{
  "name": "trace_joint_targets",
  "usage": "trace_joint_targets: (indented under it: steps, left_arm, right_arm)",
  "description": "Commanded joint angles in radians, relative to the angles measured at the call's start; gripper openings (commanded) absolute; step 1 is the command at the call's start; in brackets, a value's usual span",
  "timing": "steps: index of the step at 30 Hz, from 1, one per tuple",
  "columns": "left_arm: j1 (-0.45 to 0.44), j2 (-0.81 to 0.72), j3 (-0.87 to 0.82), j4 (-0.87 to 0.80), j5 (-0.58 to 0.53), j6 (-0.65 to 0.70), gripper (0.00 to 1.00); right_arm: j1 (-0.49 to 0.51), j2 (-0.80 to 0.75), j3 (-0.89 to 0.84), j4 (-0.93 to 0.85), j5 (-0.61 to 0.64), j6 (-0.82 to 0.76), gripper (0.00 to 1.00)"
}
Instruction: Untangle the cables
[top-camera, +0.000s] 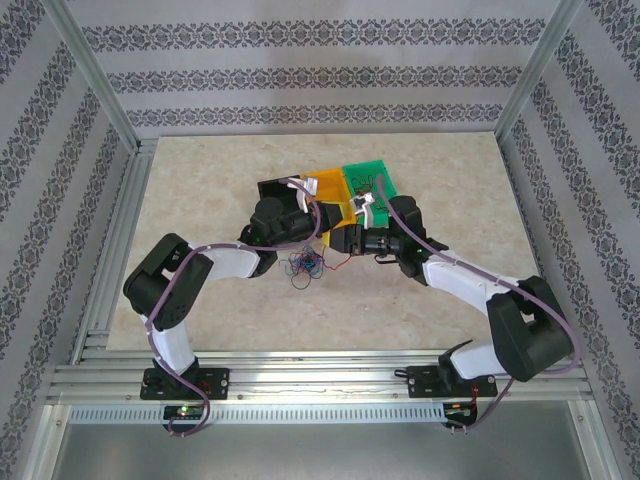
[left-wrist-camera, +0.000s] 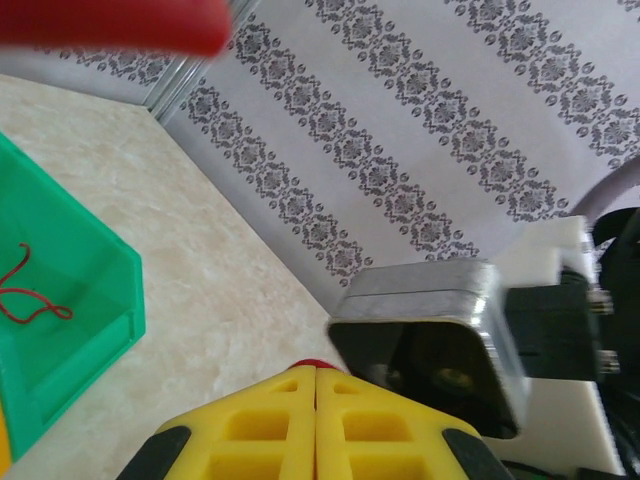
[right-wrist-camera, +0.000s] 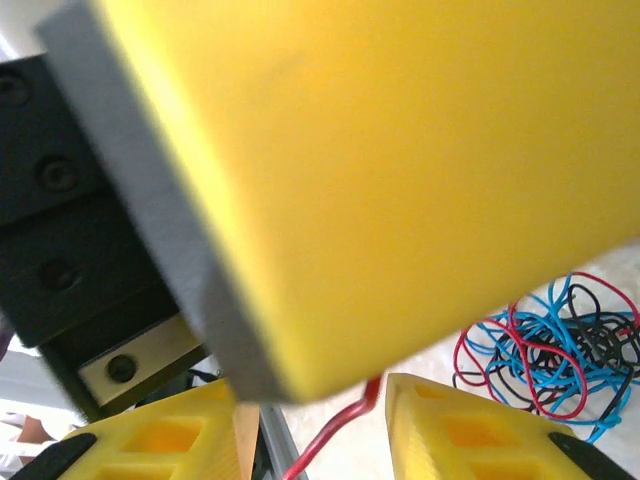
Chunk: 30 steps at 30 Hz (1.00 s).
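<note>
Left fingers (left-wrist-camera: 260, 430) are clenched. Right fingers (right-wrist-camera: 470, 430) stand apart, a red cable (right-wrist-camera: 338, 427) between them. The tangled cables (right-wrist-camera: 545, 350) lie at their 2 o'clock.

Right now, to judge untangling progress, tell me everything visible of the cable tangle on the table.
The cable tangle is a loose knot of thin, flexible red, blue and black wires lying on the beige tabletop, on the near side of the orange bin. One red strand trails out between the right gripper's parted fingers.
</note>
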Motion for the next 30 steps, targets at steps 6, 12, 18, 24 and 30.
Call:
trace_joint_targets:
  steps: [6, 12, 18, 24, 30]
  left_arm:
    - [-0.011, 0.010, 0.036, 0.118, -0.047, -0.044, 0.00]
    - [0.003, -0.064, -0.019, 0.040, -0.219, 0.051, 0.00]
    - [0.009, -0.102, -0.034, -0.083, -0.196, 0.134, 0.00]
    - [0.004, -0.077, -0.046, -0.068, -0.111, 0.086, 0.03]
    - [-0.002, -0.031, -0.028, 0.003, -0.089, 0.031, 0.00]
  right_arm:
    - [-0.011, 0.058, -0.009, 0.131, 0.016, 0.052, 0.13]
    - [-0.097, -0.007, -0.098, 0.139, 0.028, 0.078, 0.00]
    - [-0.179, -0.075, -0.136, 0.086, -0.010, 0.065, 0.00]
    - [-0.201, -0.083, -0.129, 0.079, 0.008, 0.087, 0.00]
    - [-0.150, -0.045, -0.076, 0.031, -0.044, 0.047, 0.00]
